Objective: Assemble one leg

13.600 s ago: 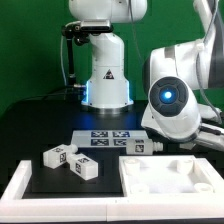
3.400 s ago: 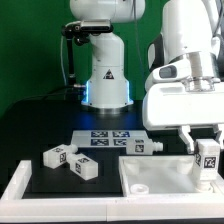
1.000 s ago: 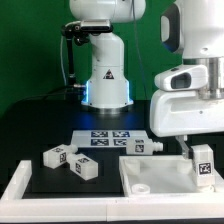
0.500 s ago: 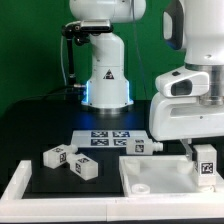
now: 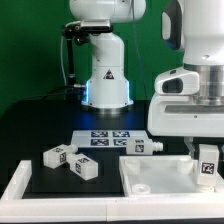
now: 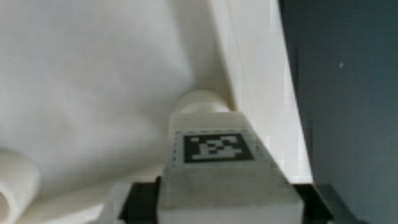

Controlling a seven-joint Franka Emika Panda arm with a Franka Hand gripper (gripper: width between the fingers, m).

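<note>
My gripper [image 5: 205, 150] is shut on a white leg [image 5: 209, 167] with a marker tag and holds it upright over the right end of the white tabletop [image 5: 150, 182], near its corner. In the wrist view the leg [image 6: 217, 148] fills the space between my dark fingers [image 6: 143, 203], and its far end points at a rounded corner of the tabletop [image 6: 89, 100]. The gripper [image 6: 221, 208] shows only at the frame edge. Whether the leg touches the tabletop is hidden.
Two more white legs [image 5: 58, 155] [image 5: 83, 169] lie on the black table at the exterior view's left. A third [image 5: 140, 147] lies by the marker board [image 5: 104, 138]. The robot base [image 5: 106, 75] stands behind. A white rim [image 5: 15, 185] borders the table.
The gripper with the leg has shifted slightly toward the exterior view's right and a little lower over the last second. The loose legs have not moved.
</note>
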